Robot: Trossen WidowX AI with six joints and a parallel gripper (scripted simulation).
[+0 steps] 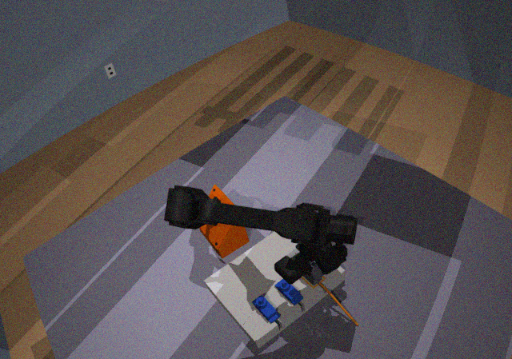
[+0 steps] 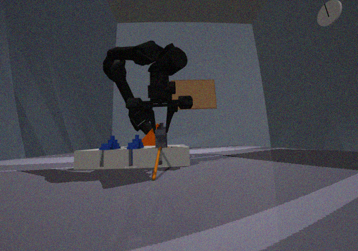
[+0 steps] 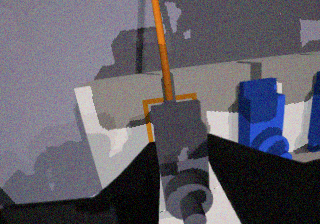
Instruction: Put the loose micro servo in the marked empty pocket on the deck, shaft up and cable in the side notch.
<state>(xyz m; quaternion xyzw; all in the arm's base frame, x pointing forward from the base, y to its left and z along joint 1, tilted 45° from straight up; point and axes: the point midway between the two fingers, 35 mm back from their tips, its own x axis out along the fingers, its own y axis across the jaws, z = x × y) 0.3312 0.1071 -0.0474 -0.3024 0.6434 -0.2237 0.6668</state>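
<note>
My gripper (image 1: 314,270) (image 2: 160,130) (image 3: 180,144) is shut on the grey micro servo (image 1: 316,275) (image 2: 160,137) (image 3: 176,129). It holds the servo upright, shaft end towards the wrist. The servo's lower end is at the top of the white deck (image 1: 231,293) (image 2: 86,159) (image 3: 107,149), over the orange-outlined pocket (image 3: 148,120) near the deck's end. The servo hides most of the pocket. Its orange cable (image 1: 342,308) (image 2: 156,162) (image 3: 159,34) runs out over the deck's side and down to the floor.
Two blue servos (image 1: 264,308) (image 1: 289,291) (image 2: 110,144) (image 2: 135,142) sit in the deck's other pockets, close beside my gripper; both show at least partly in the wrist view (image 3: 260,114). The arm's orange base (image 1: 225,236) stands behind the deck.
</note>
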